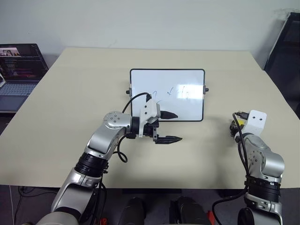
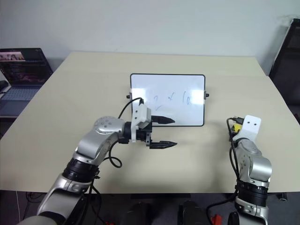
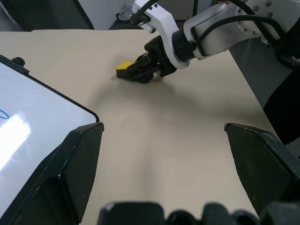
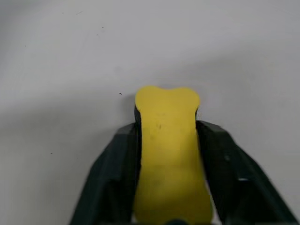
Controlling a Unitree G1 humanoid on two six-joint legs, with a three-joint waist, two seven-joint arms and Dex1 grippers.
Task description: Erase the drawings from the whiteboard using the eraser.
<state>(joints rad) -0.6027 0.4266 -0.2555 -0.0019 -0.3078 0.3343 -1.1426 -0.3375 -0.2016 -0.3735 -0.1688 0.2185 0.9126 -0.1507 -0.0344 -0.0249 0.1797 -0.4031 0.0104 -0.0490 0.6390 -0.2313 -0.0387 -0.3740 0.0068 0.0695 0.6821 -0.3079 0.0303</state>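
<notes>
My right hand (image 4: 166, 154) has closed on the yellow eraser (image 4: 168, 154) on the tabletop (image 1: 70, 93), right of the whiteboard (image 1: 140, 82) (my left hand (image 1: 168, 126) hangs open, empty, at its near edge), so next I lift and carry it left to the blue drawings (image 1: 178, 93).

— Where's the left arm?

— Lower left of the head view, forearm bent inward, left gripper (image 1: 170, 127) at centre frame pointing sideways to the right, its two black fingers (image 1: 168, 138) spread wide.

— And the right?

— Lower right, wrist angled forward and down. The right gripper (image 4: 166, 140) has its fingers pressed against both sides of the eraser (image 4: 168, 140).
</notes>
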